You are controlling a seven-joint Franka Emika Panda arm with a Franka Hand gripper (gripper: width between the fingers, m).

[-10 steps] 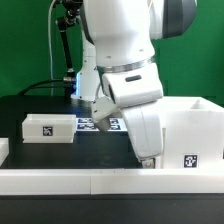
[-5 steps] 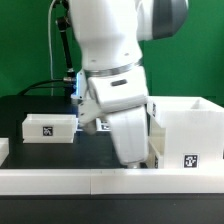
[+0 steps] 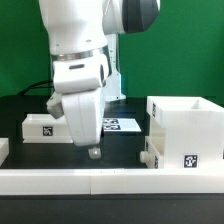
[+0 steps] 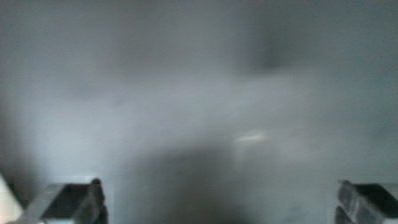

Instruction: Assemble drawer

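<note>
While the drawer's tall casing [image 3: 186,120] stood open-topped on the black table [image 3: 122,150] at the exterior view's right, one drawer sat in its lower slot and the other lay apart. A small black-and-white tag [image 3: 190,160] showed low on the casing's front face. Pressed against the casing's side, toward the exterior view's left and low down, sat a short white knob that looked like the lower drawer's handle. Well apart from the casing, toward the exterior view's left, a shallow tray [image 3: 38,128] rested flat on the table with its own square tag facing the camera, and its nearer end was hidden behind the arm [image 3: 78,60].

Between that tray and the casing, the gripper [image 3: 93,152] hung pointing straight down, low over bare table and closer to the tray than to the casing. Whether its tip touched the surface could not be told. The wrist view was blurred, yet it showed the gripper [image 4: 219,205] spread wide, its fingers [image 4: 71,202] at opposite edges with nothing between them but a grey surface.

Farther back than the casing, behind the gripper, lay the marker board [image 3: 120,124]. Nearer the camera than the casing, the long low white rail [image 3: 60,181] ran across the table's front edge.
</note>
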